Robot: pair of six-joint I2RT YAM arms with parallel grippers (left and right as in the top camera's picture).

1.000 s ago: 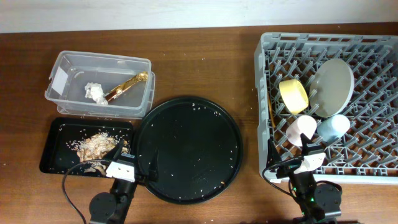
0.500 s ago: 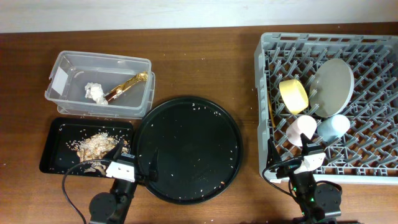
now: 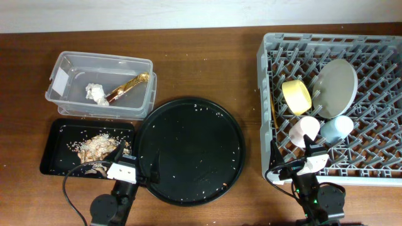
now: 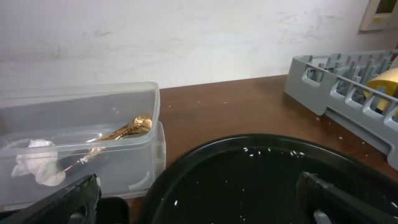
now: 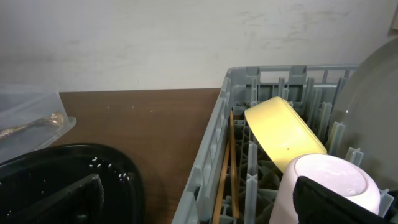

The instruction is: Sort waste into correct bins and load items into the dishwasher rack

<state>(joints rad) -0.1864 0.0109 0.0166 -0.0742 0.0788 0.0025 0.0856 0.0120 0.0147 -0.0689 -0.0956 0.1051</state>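
Observation:
The clear box (image 3: 63, 100) holds the white tissue (image 3: 95, 93) and the gold-and-brown wrapper (image 3: 129, 86). The shallow black tray (image 3: 53, 141) holds the food scraps (image 3: 99, 147). The grey rack (image 3: 267, 94) holds the plate (image 3: 335, 88), yellow bowl (image 3: 296, 96), pink cup (image 3: 303, 130), blue cup (image 3: 336, 129) and chopsticks (image 3: 276, 119). My left gripper (image 3: 122, 168) is open and empty at the front, between the black tray and the round tray (image 4: 199, 211). My right gripper (image 3: 312, 160) is open and empty at the rack's front left corner (image 5: 199, 205), close to the pink cup (image 5: 329, 183).
A large round black tray (image 3: 188, 150) dotted with rice grains lies in the middle, between the bins and the rack. Bare wooden table lies behind it. The rack wall (image 5: 211, 149) rises just ahead of my right gripper.

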